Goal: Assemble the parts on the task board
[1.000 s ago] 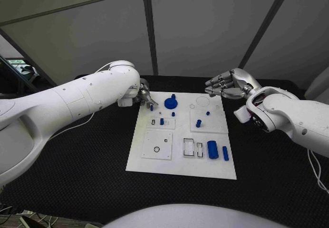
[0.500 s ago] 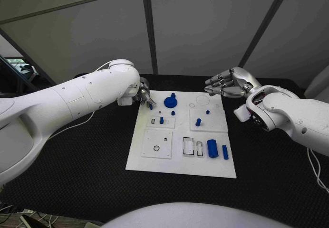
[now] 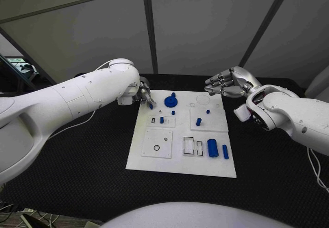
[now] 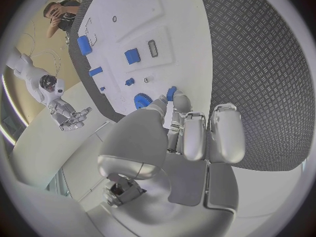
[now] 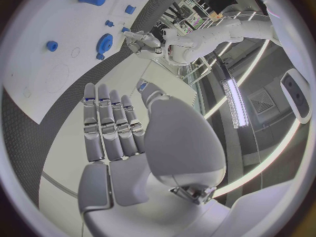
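Nothing much has shifted since the earlier frames beyond the left hand (image 3: 142,96) edging slightly along the far-left corner of the white board (image 3: 181,166) on the black bench (image 3: 75,156). Nearest lie the blue cylinder (image 3: 212,148) and bar (image 3: 225,152), beside their slots; farther off stands the blue gear (image 3: 170,101). The left wrist view shows what the head view hides — fingers (image 4: 179,102) closing on a small blue peg (image 4: 171,93) just over the board, probably for seating. Farthest, the right hand (image 3: 228,83) hovers empty, fingers loosely curled — likely kept clear.
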`<state>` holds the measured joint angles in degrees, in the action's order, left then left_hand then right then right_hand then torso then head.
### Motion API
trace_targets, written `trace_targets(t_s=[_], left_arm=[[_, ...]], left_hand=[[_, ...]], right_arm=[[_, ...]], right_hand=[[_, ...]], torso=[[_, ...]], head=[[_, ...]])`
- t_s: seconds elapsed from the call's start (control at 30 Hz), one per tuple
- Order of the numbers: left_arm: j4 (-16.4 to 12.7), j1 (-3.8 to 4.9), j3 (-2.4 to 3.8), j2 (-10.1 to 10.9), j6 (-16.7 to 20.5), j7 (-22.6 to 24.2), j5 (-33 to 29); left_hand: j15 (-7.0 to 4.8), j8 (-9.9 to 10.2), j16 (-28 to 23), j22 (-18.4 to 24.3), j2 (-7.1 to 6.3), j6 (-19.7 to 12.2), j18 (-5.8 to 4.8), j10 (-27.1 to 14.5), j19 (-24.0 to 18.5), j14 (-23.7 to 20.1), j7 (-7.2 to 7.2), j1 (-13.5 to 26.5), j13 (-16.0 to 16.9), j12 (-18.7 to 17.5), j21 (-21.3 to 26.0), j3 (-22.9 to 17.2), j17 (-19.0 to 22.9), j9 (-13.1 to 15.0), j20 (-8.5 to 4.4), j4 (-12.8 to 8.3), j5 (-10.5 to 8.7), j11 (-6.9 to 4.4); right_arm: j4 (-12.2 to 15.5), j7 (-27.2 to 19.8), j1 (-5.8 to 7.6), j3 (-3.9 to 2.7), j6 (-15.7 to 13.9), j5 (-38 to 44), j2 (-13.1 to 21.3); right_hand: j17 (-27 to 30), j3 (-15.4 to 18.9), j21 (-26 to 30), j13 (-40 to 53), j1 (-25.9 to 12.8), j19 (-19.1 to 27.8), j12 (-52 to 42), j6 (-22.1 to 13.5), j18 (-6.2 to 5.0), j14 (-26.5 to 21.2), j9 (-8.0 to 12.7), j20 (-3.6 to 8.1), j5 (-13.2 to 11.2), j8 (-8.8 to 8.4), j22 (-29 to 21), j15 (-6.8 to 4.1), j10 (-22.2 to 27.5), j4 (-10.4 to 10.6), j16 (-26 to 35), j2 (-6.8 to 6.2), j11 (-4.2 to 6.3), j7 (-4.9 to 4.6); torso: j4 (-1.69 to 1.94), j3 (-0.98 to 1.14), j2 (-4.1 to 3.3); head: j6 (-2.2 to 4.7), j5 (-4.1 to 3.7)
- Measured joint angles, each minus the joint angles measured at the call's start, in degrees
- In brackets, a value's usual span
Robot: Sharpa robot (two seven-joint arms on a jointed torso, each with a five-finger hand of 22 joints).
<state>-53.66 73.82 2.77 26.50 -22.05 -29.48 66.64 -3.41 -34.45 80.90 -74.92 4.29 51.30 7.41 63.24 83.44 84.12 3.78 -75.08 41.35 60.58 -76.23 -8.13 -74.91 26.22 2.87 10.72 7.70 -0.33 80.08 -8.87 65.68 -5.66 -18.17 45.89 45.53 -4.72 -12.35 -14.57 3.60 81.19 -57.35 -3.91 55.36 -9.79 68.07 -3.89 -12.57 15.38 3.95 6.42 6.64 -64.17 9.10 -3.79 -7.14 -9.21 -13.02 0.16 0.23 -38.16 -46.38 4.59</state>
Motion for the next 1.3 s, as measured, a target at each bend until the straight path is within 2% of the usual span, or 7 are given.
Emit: trace_targets(t_s=[0.1,0.17,0.27,0.4,0.73,1.0,1.3], left_arm=[[-0.12,0.0,0.0,0.18,0.2,0.35,-0.29],[-0.33,0.0,0.0,0.41,0.38,0.57,-0.49],[-1.25,-0.01,0.0,1.1,0.87,0.96,-0.87],[-3.34,-0.05,-0.01,2.5,1.86,1.46,-1.6],[-11.41,-0.12,-0.01,7.54,5.89,1.93,-3.4],[-18.67,-0.95,-0.05,11.84,9.31,1.89,-3.5],[-22.94,-2.45,-0.14,14.14,11.65,1.84,-1.82]], left_hand=[[-0.17,-0.28,0.0,-0.03,0.22,-0.01,0.01,0.6,0.2,-0.16,0.01,-1.28,0.29,0.0,0.0,-2.55,0.0,0.24,-0.2,-1.42,-0.03,-0.19],[-0.17,-0.45,0.0,-0.02,0.21,-0.23,0.0,0.74,0.2,-0.16,-0.19,-1.59,0.29,0.0,0.0,-4.48,0.0,0.47,-0.2,-2.11,-1.7,-0.25],[-0.17,-0.99,0.31,-0.02,0.08,-0.24,0.0,1.17,0.22,-0.17,-0.2,-1.88,0.38,0.0,-0.3,-5.87,0.0,1.22,-0.22,-1.21,-3.17,-0.03],[-0.17,-1.19,0.55,-0.02,-0.01,-0.24,0.0,1.73,0.41,-0.17,-0.19,-1.9,0.76,0.0,-0.32,-7.86,0.0,1.68,-0.41,-0.56,-3.18,-0.05],[-0.53,-2.23,0.97,-0.02,-4.31,-0.35,-0.01,2.55,0.43,-0.22,-0.32,1.64,1.3,0.05,-0.55,-16.03,0.0,2.82,-0.43,-2.41,-3.32,0.13],[-0.53,-2.65,1.32,-0.01,-5.74,-0.43,-0.02,3.18,0.61,-0.22,-0.41,3.07,1.71,0.27,-0.89,-18.54,0.0,3.26,-0.61,-2.75,-3.37,-0.03],[-0.7,-2.65,1.32,-0.01,-7.43,-0.43,-0.03,3.25,0.61,-0.05,-0.41,3.23,1.52,0.27,-0.89,-19.96,0.0,3.6,-0.61,-3.07,-3.54,0.02]], right_arm=[[-0.02,0.0,0.0,0.0,0.01,0.0,-0.01],[-0.02,0.0,0.0,0.0,0.02,0.0,-0.02],[-0.06,0.0,0.0,0.0,0.03,0.0,-0.06],[-0.11,0.0,0.0,0.0,0.06,0.0,-0.07],[-0.21,-0.01,0.0,0.0,0.09,0.0,0.04],[-0.23,-0.02,0.0,0.0,0.11,0.01,0.29],[-0.23,-0.02,0.0,0.0,0.13,0.01,0.39]], right_hand=[[0.0,0.0,0.0,0.0,0.0,0.0,0.0,0.0,0.0,0.0,0.0,0.0,0.0,0.0,0.0,0.0,0.0,0.0,0.0,0.0,0.0,0.0],[0.0,0.0,0.0,0.0,0.0,0.0,0.0,0.0,0.0,0.0,0.0,0.0,0.0,0.0,0.0,0.0,0.0,0.0,0.0,0.0,0.0,0.0],[0.0,0.0,0.0,0.0,0.0,0.0,0.0,0.0,0.0,0.0,0.0,0.0,0.0,0.0,0.0,0.0,0.0,0.0,0.0,0.0,0.0,0.0],[0.0,0.0,0.0,0.0,0.0,0.0,0.0,0.0,0.0,0.0,0.0,0.0,0.0,0.0,0.01,0.0,0.0,0.0,0.0,0.0,0.0,0.0],[-0.01,0.0,0.0,0.0,0.0,0.0,0.0,0.0,0.0,0.0,0.0,0.0,0.0,0.0,0.01,0.0,0.0,0.0,0.0,0.0,0.0,0.0],[0.07,0.17,-0.01,0.0,0.0,0.0,0.0,0.0,0.0,0.0,0.0,0.0,0.25,0.0,-0.11,0.0,0.0,-0.16,0.0,0.0,0.0,0.0],[0.07,0.16,-0.01,0.0,0.0,0.0,0.0,0.0,0.0,0.0,0.0,0.0,0.25,0.0,-0.1,0.0,0.0,-0.16,0.0,0.0,0.0,0.0]], torso=[[0.01,0.0,0.02],[0.02,-0.01,0.03],[0.02,-0.01,0.05],[0.08,-0.01,0.08],[0.12,-0.03,0.12],[0.16,-0.02,0.16],[0.19,-0.01,0.13]], head=[[-0.06,0.01],[-0.07,0.01],[-0.07,0.01],[-0.04,0.01],[0.04,0.25],[-0.01,0.48],[0.08,0.68]])
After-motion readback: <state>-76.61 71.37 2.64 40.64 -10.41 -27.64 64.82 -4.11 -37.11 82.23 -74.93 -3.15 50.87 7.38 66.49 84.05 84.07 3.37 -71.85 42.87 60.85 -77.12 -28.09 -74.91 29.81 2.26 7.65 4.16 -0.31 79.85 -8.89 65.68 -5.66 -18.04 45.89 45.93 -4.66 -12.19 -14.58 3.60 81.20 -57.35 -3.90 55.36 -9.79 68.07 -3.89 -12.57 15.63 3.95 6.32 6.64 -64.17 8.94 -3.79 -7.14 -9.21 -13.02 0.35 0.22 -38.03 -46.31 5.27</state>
